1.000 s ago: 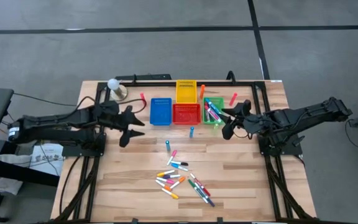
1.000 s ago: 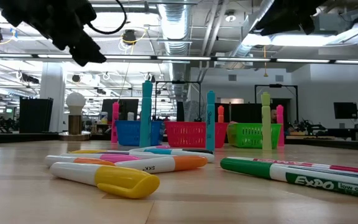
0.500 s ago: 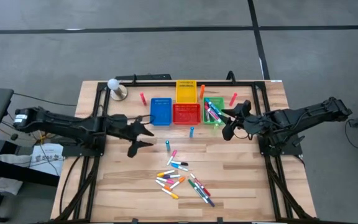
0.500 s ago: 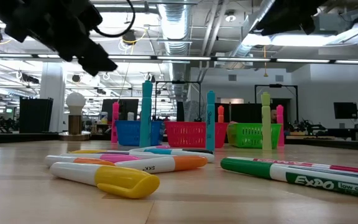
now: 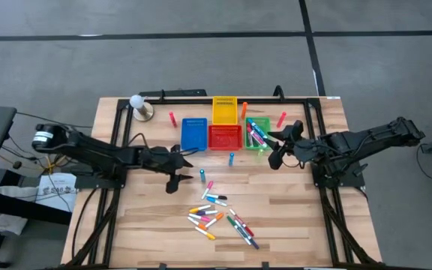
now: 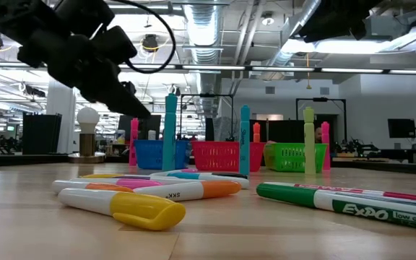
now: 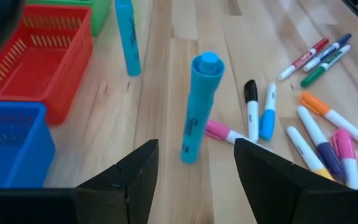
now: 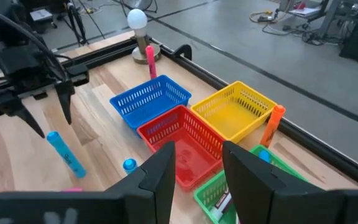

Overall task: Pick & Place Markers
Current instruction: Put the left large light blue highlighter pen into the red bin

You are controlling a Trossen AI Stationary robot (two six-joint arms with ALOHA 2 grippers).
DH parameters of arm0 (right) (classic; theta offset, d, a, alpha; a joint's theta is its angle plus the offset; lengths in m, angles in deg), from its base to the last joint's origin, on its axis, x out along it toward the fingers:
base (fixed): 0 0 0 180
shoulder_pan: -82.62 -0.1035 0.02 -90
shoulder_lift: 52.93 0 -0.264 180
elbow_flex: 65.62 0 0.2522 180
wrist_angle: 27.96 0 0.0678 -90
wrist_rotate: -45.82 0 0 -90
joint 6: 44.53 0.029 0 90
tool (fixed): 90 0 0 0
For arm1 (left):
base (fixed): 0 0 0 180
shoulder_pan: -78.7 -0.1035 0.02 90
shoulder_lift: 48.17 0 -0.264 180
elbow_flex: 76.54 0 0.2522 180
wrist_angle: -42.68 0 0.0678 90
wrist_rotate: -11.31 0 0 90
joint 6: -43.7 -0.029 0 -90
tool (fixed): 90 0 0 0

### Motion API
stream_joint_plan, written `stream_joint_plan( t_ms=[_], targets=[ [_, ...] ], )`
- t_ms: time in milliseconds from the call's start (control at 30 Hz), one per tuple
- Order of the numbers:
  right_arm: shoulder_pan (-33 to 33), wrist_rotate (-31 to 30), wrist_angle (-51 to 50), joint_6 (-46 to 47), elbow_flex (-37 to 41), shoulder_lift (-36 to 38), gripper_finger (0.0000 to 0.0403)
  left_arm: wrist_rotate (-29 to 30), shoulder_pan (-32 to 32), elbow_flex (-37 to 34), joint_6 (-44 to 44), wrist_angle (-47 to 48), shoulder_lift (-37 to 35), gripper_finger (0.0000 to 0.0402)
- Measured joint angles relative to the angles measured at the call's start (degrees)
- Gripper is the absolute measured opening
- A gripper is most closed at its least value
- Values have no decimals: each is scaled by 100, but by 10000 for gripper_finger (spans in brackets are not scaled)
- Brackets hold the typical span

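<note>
Reaching low across the wooden table (image 5: 291,217) from the nine o'clock side, the left arm lies stretched almost flat, its left gripper (image 5: 177,171) hanging above the boards with fingers half open and nothing between them. Just at its three o'clock an upright light-blue marker (image 5: 202,175) stands on end; in the left wrist view that same marker rises just beyond the gap between the two dark fingers, untouched. A second blue marker (image 5: 231,158) stands a little further toward one o'clock, near the red bin (image 5: 225,137). The loose markers (image 5: 220,216) lie scattered flat at about five o'clock from the left gripper, toward the table's near edge. The right arm waits, bent in from the three o'clock side, its right gripper (image 5: 277,147) poised beside the green bin (image 5: 258,133), fingers partly apart and holding nothing.
</note>
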Motion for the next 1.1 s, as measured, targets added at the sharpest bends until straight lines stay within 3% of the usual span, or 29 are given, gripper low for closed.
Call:
stream_joint_plan(
  t_ms=[433, 1100],
  targets=[
    [0, 442, 5, 11, 0, 2, 125, -2, -2, 4, -26, -1338, 1042, 210],
    [0, 448, 41, 15, 0, 2, 125, 0, -2, 11, -44, -2562, 1604, 210]
  ],
)
